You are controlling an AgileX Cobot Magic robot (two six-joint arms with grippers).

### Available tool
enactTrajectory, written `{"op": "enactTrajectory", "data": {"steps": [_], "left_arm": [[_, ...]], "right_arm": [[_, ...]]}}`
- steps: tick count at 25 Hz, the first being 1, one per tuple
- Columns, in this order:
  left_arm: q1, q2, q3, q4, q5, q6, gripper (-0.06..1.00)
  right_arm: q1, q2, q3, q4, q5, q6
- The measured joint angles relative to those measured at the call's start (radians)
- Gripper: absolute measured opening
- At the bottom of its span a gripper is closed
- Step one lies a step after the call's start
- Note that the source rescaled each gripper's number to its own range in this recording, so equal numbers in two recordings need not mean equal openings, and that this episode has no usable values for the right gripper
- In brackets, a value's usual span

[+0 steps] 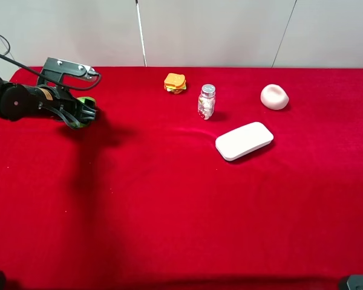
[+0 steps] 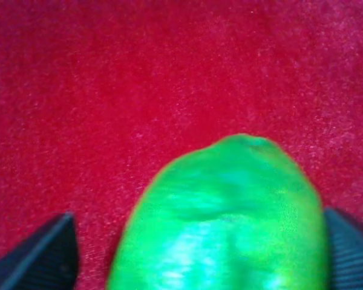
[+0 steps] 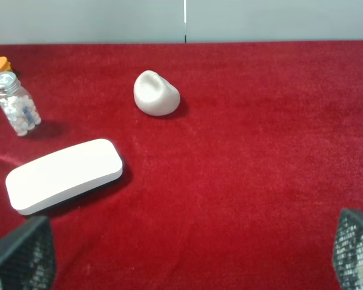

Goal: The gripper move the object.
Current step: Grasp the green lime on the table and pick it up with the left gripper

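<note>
The green lime-like object [image 2: 230, 217] fills the lower part of the left wrist view, glossy, with its pointed end away from the camera. My left gripper [image 1: 83, 113] is closing on it, with dark fingers [image 2: 42, 257] on either side, over the red cloth at the far left. In the exterior high view only slivers of green [image 1: 88, 101] show between the fingers. My right gripper [image 3: 190, 248] is open and empty, its fingertips [image 3: 354, 244] at the corners of the right wrist view; it does not show in the exterior high view.
A red cloth covers the table [image 1: 169, 211]. A white flat rounded block [image 1: 244, 141] lies right of centre, a pale pink lump [image 1: 274, 96] behind it. A small bottle of white pills [image 1: 206, 102] and an orange toy sandwich [image 1: 175, 83] stand at the back.
</note>
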Motion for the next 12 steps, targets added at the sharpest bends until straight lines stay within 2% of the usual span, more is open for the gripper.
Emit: {"op": "enactTrajectory", "data": {"steps": [12], "left_arm": [[0.0, 0.0, 0.0, 0.0, -0.001, 0.0, 0.0]], "right_arm": [[0.0, 0.0, 0.0, 0.0, 0.0, 0.0]]}}
